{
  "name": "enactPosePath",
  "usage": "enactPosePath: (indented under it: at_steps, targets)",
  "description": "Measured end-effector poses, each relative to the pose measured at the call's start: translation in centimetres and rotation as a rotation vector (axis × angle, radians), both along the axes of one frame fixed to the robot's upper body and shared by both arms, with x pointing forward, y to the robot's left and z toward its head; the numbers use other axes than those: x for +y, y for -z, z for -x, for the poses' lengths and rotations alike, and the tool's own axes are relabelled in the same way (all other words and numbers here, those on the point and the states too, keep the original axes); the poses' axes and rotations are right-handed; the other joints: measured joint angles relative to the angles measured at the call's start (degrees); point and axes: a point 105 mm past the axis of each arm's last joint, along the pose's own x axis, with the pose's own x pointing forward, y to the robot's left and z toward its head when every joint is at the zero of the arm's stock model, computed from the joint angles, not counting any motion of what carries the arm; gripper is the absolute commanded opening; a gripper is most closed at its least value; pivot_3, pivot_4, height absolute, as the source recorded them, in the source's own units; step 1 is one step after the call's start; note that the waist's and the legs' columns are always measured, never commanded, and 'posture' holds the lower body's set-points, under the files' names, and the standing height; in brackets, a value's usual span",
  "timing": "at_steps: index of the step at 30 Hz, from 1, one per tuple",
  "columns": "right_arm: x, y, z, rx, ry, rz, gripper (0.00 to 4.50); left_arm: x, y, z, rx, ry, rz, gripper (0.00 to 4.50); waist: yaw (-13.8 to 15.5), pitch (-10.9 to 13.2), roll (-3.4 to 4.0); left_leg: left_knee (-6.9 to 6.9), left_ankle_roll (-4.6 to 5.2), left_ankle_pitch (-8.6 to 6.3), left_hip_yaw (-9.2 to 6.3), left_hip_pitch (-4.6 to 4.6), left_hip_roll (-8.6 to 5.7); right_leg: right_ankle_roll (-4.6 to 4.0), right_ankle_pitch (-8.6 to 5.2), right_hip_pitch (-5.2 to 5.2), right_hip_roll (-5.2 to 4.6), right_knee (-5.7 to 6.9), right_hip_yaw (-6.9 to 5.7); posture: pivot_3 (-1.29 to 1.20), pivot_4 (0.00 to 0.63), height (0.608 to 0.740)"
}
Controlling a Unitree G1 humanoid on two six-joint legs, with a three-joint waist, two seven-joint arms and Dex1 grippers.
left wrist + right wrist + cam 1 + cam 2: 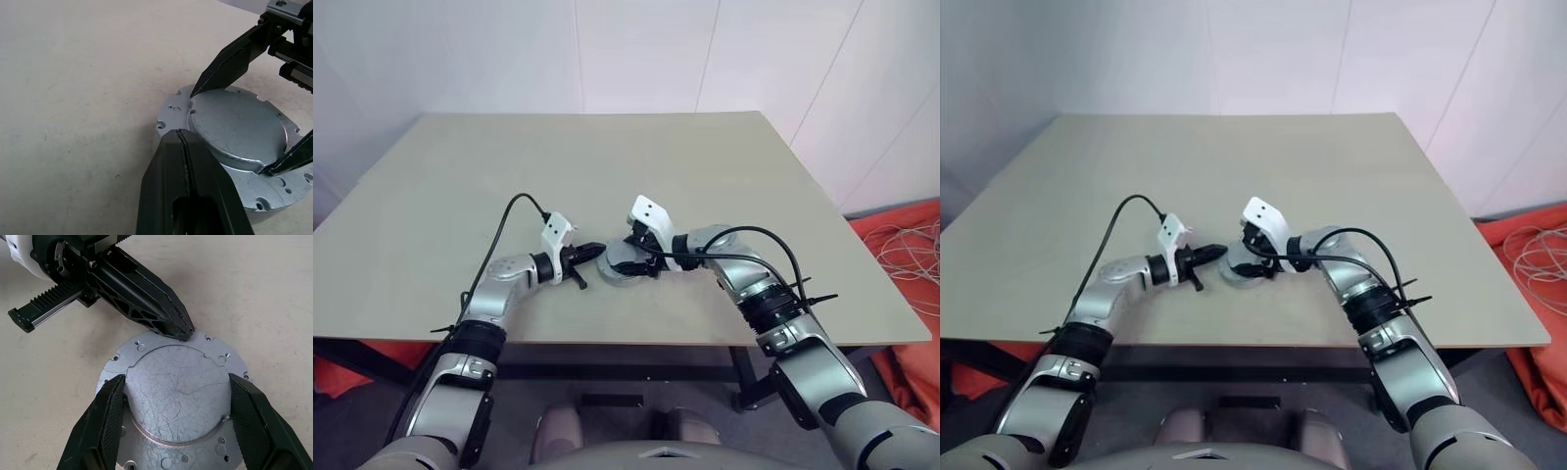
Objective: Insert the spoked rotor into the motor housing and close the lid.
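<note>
I am seating the lid [178, 396] near the table's [607, 166] front edge, my right gripper [178, 426] spread wide, straddling its raised centre, my left gripper [188, 161] pinched shut, pressing its left rim; next I judge a firm, level push.

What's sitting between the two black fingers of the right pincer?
The raised round middle of the lid lies between them. In the right wrist view the right pincer stands open with one finger on each side of it, while the shut left pincer touches the lid's flange.
</note>
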Motion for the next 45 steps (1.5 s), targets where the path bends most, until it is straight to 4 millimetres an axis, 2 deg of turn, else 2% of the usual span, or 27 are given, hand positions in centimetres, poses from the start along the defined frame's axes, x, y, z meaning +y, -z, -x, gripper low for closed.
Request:
enactPosePath:
  at_steps: [1, 9, 13, 16, 21, 25, 31, 34, 39, 45]
  targets:
    - [0.1, 0.0, 0.1, 0.004, -0.006, -0.001, 4.46, 0.0, 0.0, 0.0, 0.003, 0.001, 0.000, 0.00, 0.02, 0.00, 0.00, -0.01, 0.01, -0.01, 0.00, 0.01, 0.00, 0.01, -0.01, 0.01, -0.02, 0.00, 0.00, 0.00, 0.000, 0.740]
    - [0.0, -0.1, 0.3, 0.021, -0.006, -0.010, 4.46, -0.3, 0.0, 0.1, 0.009, 0.011, 0.004, 0.00, 0.08, -0.01, 0.00, -0.04, 0.16, -0.09, -0.01, 0.01, -0.12, 0.15, -0.09, 0.06, -0.35, 0.00, -0.02, 0.00, 0.000, 0.740]
    - [-0.1, -0.6, 0.3, 0.089, 0.034, -0.079, 4.46, -0.5, -0.1, 0.1, 0.007, 0.014, 0.007, 0.00, 0.19, 0.00, 0.00, -0.04, 0.18, -0.10, -0.01, -0.02, -0.16, 0.15, -0.09, 0.00, -0.43, 0.00, -0.05, 0.00, 0.000, 0.740]
    - [-0.6, -1.3, 0.0, 0.125, 0.073, -0.147, 4.46, -0.7, -0.2, 0.1, 0.007, 0.018, 0.010, 0.00, 0.44, 0.00, 0.00, -0.04, 0.19, -0.11, -0.01, -0.05, -0.19, 0.16, -0.09, -0.08, -0.50, 0.01, -0.08, 0.00, 0.000, 0.740]
    - [-2.6, -3.1, -1.0, 0.207, 0.199, -0.305, 4.46, -0.8, -0.2, 0.1, 0.011, 0.025, 0.009, 0.00, 0.72, 0.00, 0.00, -0.05, 0.20, -0.11, 0.00, -0.08, -0.21, 0.17, -0.10, -0.10, -0.52, 0.01, -0.08, 0.00, 0.000, 0.740]
    - [-4.9, -3.4, -0.9, 0.396, 0.339, -0.409, 4.46, -1.1, -0.3, 0.2, 0.009, 0.037, 0.008, 0.00, 1.38, 0.00, 0.00, -0.09, 0.20, -0.11, 0.01, -0.07, -0.20, 0.19, -0.11, -0.10, -0.52, 0.01, -0.09, 0.00, 0.000, 0.740]
    - [-8.3, -1.7, 0.6, 0.797, 0.617, -0.415, 4.46, -1.4, -0.3, 0.4, 0.008, 0.060, 0.006, 0.00, 1.79, -0.02, 0.03, -0.09, 0.08, -0.04, 0.02, -0.07, -0.21, 0.21, -0.12, -0.12, -0.52, 0.01, -0.09, 0.00, 0.000, 0.740]
    - [-9.3, -1.0, 1.3, 0.895, 0.679, -0.419, 4.46, -1.3, -0.3, 0.4, 0.006, 0.064, 0.003, 0.00, 2.08, -0.03, 0.05, -0.10, 0.03, -0.01, 0.04, -0.07, -0.21, 0.24, -0.14, -0.15, -0.52, 0.01, -0.08, 0.00, 0.000, 0.740]
    - [-9.5, -0.3, 1.8, 0.967, 0.696, -0.470, 4.46, -1.6, -0.3, 0.5, 0.007, 0.077, 0.001, 0.00, 2.62, -0.06, 0.11, -0.13, 0.01, 0.00, 0.06, -0.06, -0.21, 0.28, -0.16, -0.18, -0.53, 0.00, -0.09, 0.00, 0.000, 0.740]
    - [-7.3, 0.4, 2.1, 1.020, 0.665, -0.505, 4.46, -1.6, -0.3, 0.5, 0.007, 0.080, 0.000, 0.00, 2.71, -0.11, 0.18, -0.19, 0.00, 0.00, 0.08, -0.08, -0.22, 0.30, -0.17, -0.27, -0.57, 0.00, -0.09, 0.00, 0.000, 0.740]
